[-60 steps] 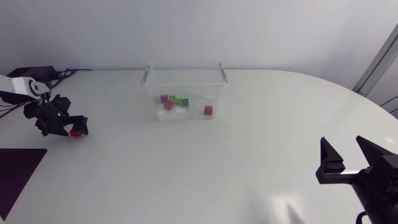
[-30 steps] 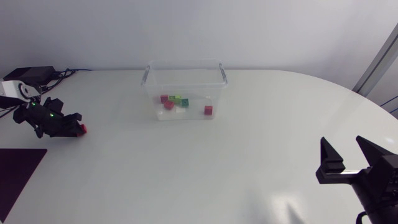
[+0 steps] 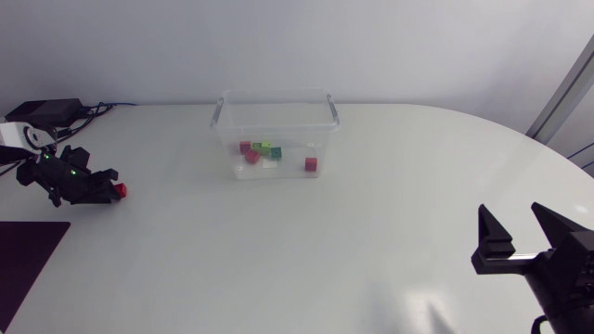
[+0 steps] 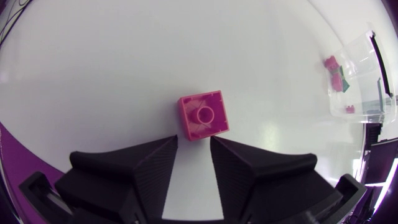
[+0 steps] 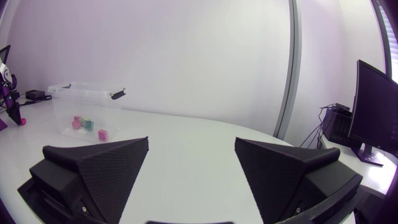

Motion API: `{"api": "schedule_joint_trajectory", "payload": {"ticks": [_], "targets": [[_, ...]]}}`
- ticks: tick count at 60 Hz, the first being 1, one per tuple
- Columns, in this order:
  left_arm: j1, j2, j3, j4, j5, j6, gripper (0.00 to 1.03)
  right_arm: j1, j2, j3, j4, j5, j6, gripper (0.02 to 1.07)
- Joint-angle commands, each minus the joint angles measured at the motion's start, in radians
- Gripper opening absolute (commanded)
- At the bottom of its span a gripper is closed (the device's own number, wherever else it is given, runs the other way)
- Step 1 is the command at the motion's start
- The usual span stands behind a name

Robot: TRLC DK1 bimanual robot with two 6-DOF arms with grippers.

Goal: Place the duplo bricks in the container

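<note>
White table (image 3: 371, 213) lies open right of the container (image 3: 276, 109), which holds several bricks (image 3: 264, 151). Far left of it, near the edge, a pink brick (image 4: 203, 116) sits just ahead of the narrowly parted left gripper (image 4: 194, 142), which has stayed about where it was. The right gripper (image 3: 512, 223), spread wide by the near edge, is unmoved.

Over on the left, the left arm (image 3: 20, 136) comes in from the side edge, its white link leading into a black wrist with a green light glowing on it. The left gripper (image 3: 109, 187) sits low over the table, angled towards the middle. In the wrist view the left gripper (image 4: 193, 147) has its wedge fingers (image 4: 140, 169) drawn close, only a narrow gap between the tips. On the right, the right arm (image 3: 568, 271) waits low at the near corner. The right gripper (image 3: 511, 215) points forward, spread wide, and its own wrist view confirms the right gripper (image 5: 191, 147) is splayed, level above the table.
</note>
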Motion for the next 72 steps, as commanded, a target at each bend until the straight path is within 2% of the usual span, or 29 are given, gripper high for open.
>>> {"api": "schedule_joint_trajectory", "payload": {"ticks": [1, 2, 9, 22, 30, 40, 44, 59, 69, 72], "targets": [[0.009, 0.000, -0.032, 0.003, -0.018, -0.019, 0.80, -0.006, -0.008, -0.020, 0.007, -0.008, -0.012, 1.02], [0.005, -0.008, -0.041, 0.006, -0.033, -0.022, 0.89, -0.006, -0.008, -0.020, 0.007, -0.008, -0.012, 1.02], [-0.013, -0.036, -0.054, 0.007, -0.110, -0.056, 0.95, -0.006, -0.008, -0.020, 0.007, -0.008, -0.012, 1.02], [-0.047, -0.063, -0.006, -0.009, -0.196, -0.119, 0.95, -0.006, -0.008, -0.020, 0.007, -0.008, -0.012, 1.02], [-0.076, -0.086, 0.012, -0.054, -0.199, -0.142, 0.95, -0.006, -0.008, -0.020, 0.007, -0.008, -0.012, 1.02], [-0.102, -0.137, -0.005, -0.059, -0.201, -0.145, 0.95, -0.006, -0.008, -0.020, 0.007, -0.008, -0.012, 1.02], [-0.108, -0.109, 0.022, -0.059, -0.202, -0.165, 0.95, -0.006, -0.008, -0.020, 0.007, -0.008, -0.012, 1.02], [-0.134, 0.013, 0.120, -0.059, -0.294, -0.219, 0.91, -0.007, -0.008, -0.020, 0.007, -0.008, -0.013, 1.02], [-0.142, 0.042, 0.150, -0.059, -0.307, -0.228, 0.91, -0.006, -0.008, -0.020, 0.007, -0.008, -0.012, 1.02], [-0.142, 0.044, 0.150, -0.059, -0.307, -0.228, 0.84, -0.006, -0.008, -0.020, 0.007, -0.008, -0.013, 1.02]]}}
